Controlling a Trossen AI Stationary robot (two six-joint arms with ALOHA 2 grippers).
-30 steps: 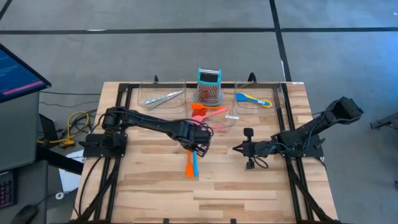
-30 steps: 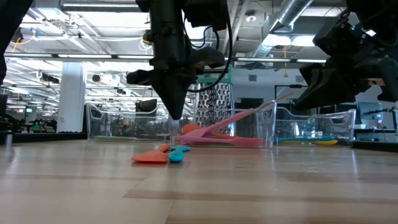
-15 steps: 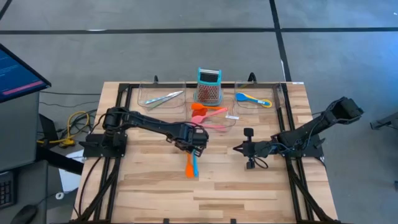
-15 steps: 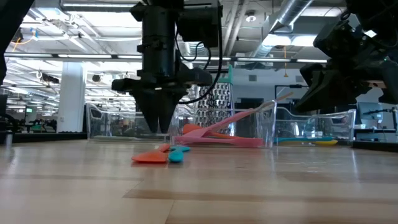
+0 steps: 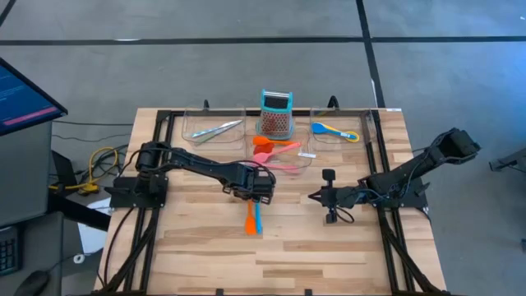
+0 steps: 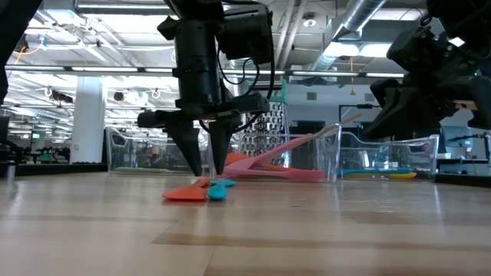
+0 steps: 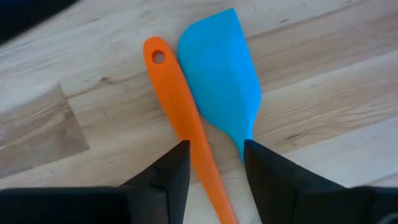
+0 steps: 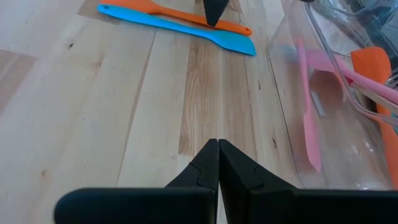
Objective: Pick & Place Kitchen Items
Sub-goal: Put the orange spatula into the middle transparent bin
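1. Hovering over the middle of the table [image 5: 205,255], the left gripper [image 5: 256,196] points straight down with its fingers [image 7: 171,177] partly open and nothing between them.
2. Right under it lie the orange spatula [image 7: 180,118] and the blue spatula [image 7: 221,74], side by side and touching, flat on the wood. In the left wrist view the orange handle runs into the gap between the fingers, and the blue blade sits just beside it.
3. From above, the pair [image 5: 252,218] stretches from the gripper toward 6 o'clock, orange on the 9 o'clock side, blue on the 3 o'clock side.
4. Low view: the fingertips [image 6: 205,165] are just above the wood, either side of the utensils' near ends, can't tell if they touch.
5. Right gripper [image 5: 312,197] sits off at 3 o'clock from the spatulas, well apart, fingers pinched together, holding nothing.
6. At 12 o'clock from the left gripper there's a clear tray [image 5: 300,164] with a pink spatula [image 5: 283,167] and red and orange spoons [image 5: 271,146] in it.
7. Farther back: tongs [image 5: 212,130] in the tray at 11 o'clock, a yellow and blue utensil [image 5: 333,130] in the tray at 1 o'clock, and the grater [image 5: 276,113] standing between them.
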